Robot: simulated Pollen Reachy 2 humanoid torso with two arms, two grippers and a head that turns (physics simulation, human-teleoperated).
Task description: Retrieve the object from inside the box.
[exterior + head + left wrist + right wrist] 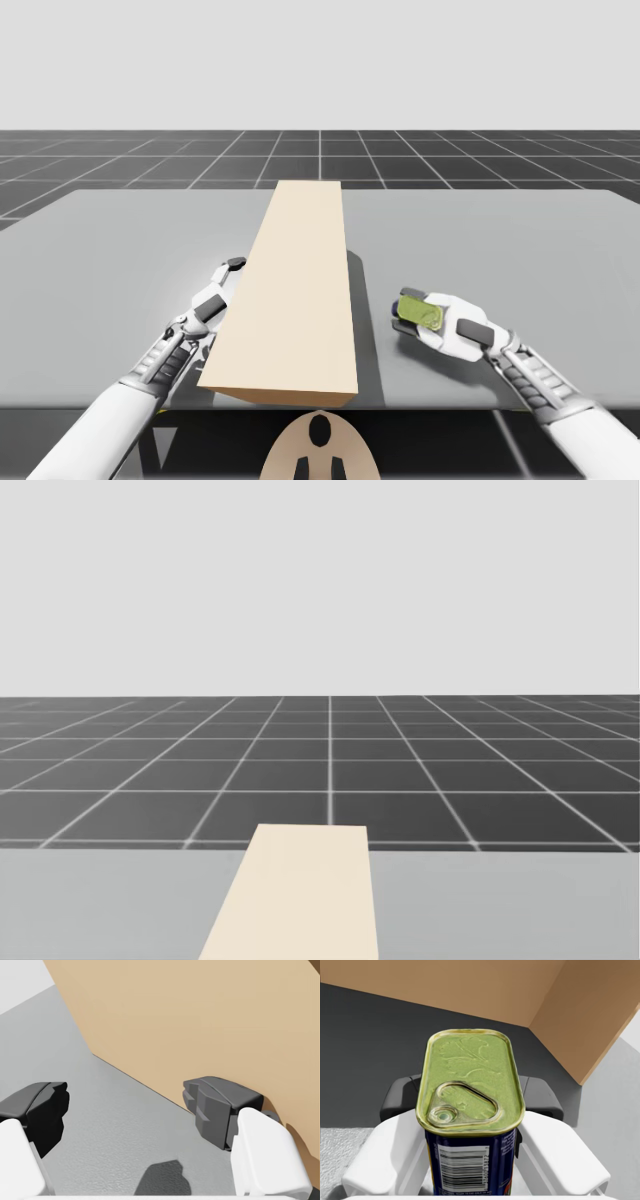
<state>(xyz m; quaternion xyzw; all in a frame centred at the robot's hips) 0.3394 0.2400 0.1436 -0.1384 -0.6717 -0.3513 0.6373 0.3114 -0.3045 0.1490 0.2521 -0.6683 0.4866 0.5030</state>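
Observation:
A long tan box (pixel 300 290) lies lengthwise down the middle of the grey table (pixel 120 250); its far end also appears in the head view (pixel 300 895). My right gripper (pixel 414 314) is to the right of the box, shut on a blue rectangular can (pixel 421 311) with a greenish-gold pull-tab lid. In the right wrist view the can (pixel 470 1090) stands between both fingers (pixel 400 1097), with the tan box's wall (pixel 590 1020) and its dark shadow on the table ahead. My left gripper (pixel 229 273) is open against the box's left side; one finger (pixel 215 1105) touches the tan wall (pixel 200 1020).
Bare grey table (pixel 540 250) stretches to the right of the box and far left of it. Beyond the table's far edge (pixel 500 852) is a dark tiled floor (pixel 330 770). The table's near edge runs just under both forearms.

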